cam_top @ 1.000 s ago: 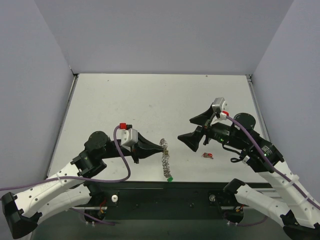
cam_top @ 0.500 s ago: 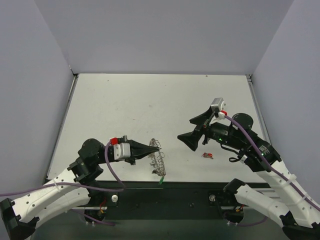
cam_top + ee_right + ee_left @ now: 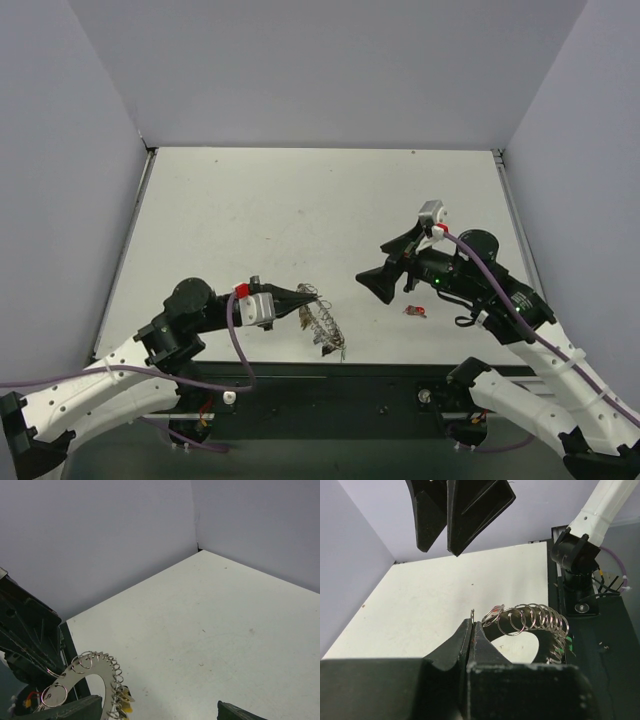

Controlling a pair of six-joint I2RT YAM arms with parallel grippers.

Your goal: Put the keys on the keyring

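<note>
Table (image 3: 300, 210): flat, off-white, matt top, rectangular. Marked with scattered small dark specks and faint scuffs, mostly across the middle. Closed in at the far edge and both sides by pale lavender walls (image 3: 330, 70); bounded at the near edge by a black strip (image 3: 330, 385).

Lying directly on it: one red key (image 3: 414, 312), tiny, with a red head, in the right-front part of the top, near the near edge and well apart from the side wall. Shape of the blade too small to tell.
</note>
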